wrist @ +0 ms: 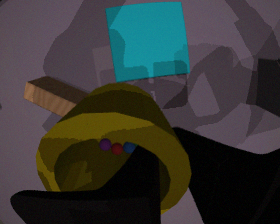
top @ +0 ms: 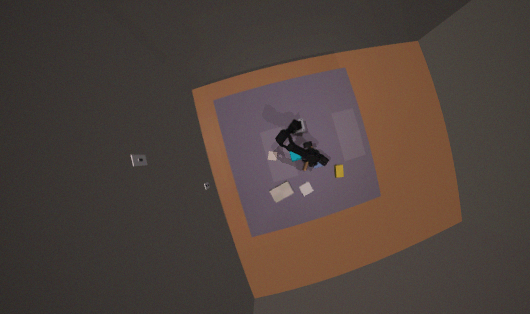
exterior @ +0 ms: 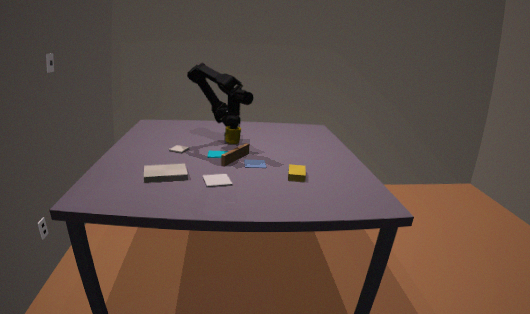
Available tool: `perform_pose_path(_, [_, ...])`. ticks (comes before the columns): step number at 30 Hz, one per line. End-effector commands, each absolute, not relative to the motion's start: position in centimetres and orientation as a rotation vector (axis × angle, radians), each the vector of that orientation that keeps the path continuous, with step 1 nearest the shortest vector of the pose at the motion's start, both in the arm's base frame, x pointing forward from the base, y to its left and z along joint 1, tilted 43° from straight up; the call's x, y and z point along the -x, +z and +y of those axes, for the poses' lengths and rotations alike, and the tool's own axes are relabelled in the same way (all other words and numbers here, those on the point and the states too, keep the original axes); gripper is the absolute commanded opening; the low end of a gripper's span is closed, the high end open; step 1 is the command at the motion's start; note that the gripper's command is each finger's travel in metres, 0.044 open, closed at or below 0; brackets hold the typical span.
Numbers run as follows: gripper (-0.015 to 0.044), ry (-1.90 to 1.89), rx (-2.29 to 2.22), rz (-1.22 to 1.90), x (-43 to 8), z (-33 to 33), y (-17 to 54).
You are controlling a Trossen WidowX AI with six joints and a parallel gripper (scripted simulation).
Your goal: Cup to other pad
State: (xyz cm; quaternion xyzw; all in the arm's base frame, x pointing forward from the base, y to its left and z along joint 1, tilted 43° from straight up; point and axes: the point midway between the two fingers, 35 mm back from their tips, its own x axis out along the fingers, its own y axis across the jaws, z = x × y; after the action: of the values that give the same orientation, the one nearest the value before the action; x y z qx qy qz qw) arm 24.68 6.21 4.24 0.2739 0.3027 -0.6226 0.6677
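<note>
My tool (exterior: 232,125) is clamped on the olive-yellow cup (wrist: 114,145), which I hold above the purple table (exterior: 306,200) near its middle, with the cup clear of the surface. In the wrist view a few small marbles (wrist: 116,147), red, purple and blue, sit inside the cup against its far wall. Beyond the cup lies the cyan pad (wrist: 148,40), flat on the table; a wooden bar (exterior: 235,154) lies just beside it, and the blue pad (exterior: 255,163) rests on the other side of that bar. A yellow block (exterior: 297,172), a grey slab (exterior: 165,172) and two pale tiles lie well apart from the cup
</note>
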Motion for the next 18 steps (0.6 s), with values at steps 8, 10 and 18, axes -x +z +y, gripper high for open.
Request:
perform_pose_path(8, [0.0000,-1.402,-0.614,0.678,-23.7,4.8,5.6])
perform_pose_path(10, [0.0000,-1.402,-0.614,0.678,-23.5,4.6,5.8])
perform_pose_path(18, [0.0000,-1.403,-0.613,0.678,-22.8,3.6,6.7])
